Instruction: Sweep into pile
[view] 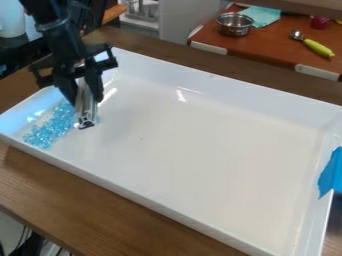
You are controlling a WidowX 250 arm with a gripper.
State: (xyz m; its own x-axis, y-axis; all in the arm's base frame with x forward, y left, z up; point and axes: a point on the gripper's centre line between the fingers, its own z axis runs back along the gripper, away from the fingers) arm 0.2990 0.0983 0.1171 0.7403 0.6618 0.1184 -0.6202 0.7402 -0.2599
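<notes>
The gripper (85, 101) seemingly hides the metal tool's (85, 111) top; frame edge cuts blue tape (331, 172).

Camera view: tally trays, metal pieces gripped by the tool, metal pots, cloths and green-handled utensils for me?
White tray: 1
Metal piece in the tool: 1
Metal pot: 1
Teal cloth: 1
Green-handled utensil: 1
Total: 5

1 metal pot (234, 25), 1 cloth (265, 15), 1 spoon (316, 46) on 1 table (267, 46)

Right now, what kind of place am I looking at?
Probably a robot lab with a pretend kitchen: a black robot arm hangs over a white tray with blue beads, and a metal pot sits on a table behind.
</notes>
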